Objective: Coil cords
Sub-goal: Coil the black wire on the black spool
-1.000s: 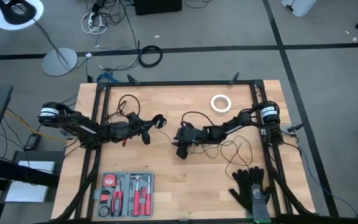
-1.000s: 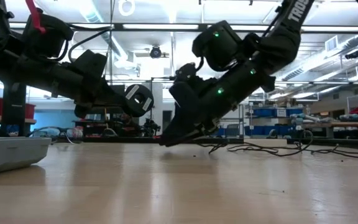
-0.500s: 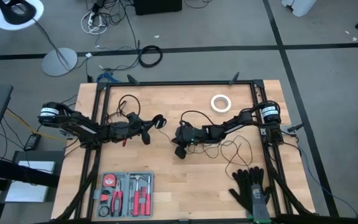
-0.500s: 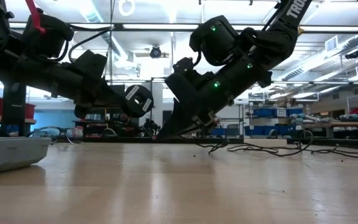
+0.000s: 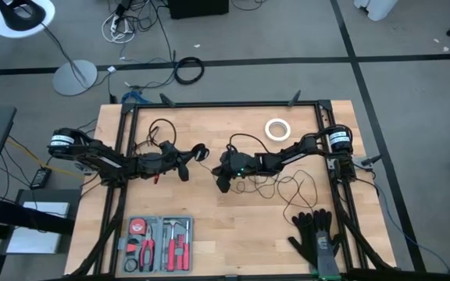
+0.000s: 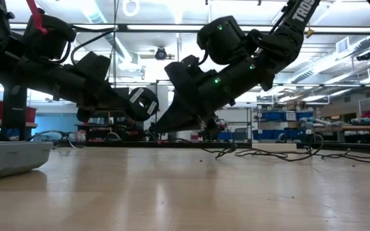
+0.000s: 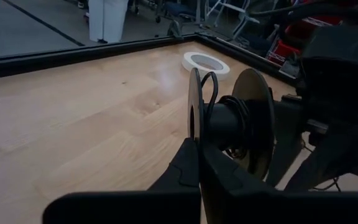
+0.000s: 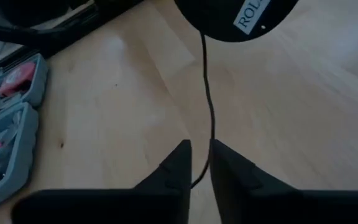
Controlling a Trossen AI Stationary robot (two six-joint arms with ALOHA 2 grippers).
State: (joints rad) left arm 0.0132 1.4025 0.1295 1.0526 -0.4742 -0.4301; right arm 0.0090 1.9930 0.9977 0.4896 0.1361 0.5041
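Observation:
The cord's small black spool [image 7: 229, 121] hangs above the table, with my left gripper [image 7: 194, 165] shut on it; it also shows in the high view [image 5: 200, 151] and the low view [image 6: 143, 101]. A few turns of thin black cord sit on its hub. From the spool the cord [image 8: 209, 106] runs down into the narrow gap of my right gripper [image 8: 199, 163], whose fingers stand slightly apart. My right gripper [image 5: 221, 183] hovers just right of the spool, tilted down. The rest of the cord [image 5: 291, 187] lies in loose loops on the table's right half. My left gripper pinches the rim of one spool flange [image 7: 194, 134] between its two fingers, coming nearly level from the table's left side. The spool is lifted clear of the table with its axis level. My right gripper has the cord [image 8: 205, 155] running between its fingers; I cannot tell whether the fingers touch it.
A white tape ring [image 5: 277, 129] lies at the far right. An open grey tool case [image 5: 156, 243] sits at the near left, and black gloves [image 5: 315, 234] lie at the near right. Dark frame rails [image 5: 120, 156] run along the table's left and right sides.
My right gripper has moved toward the table's left, closer to the spool, has risen a little off the table and has tilted up nearer to level. My left gripper and the spool have kept still.

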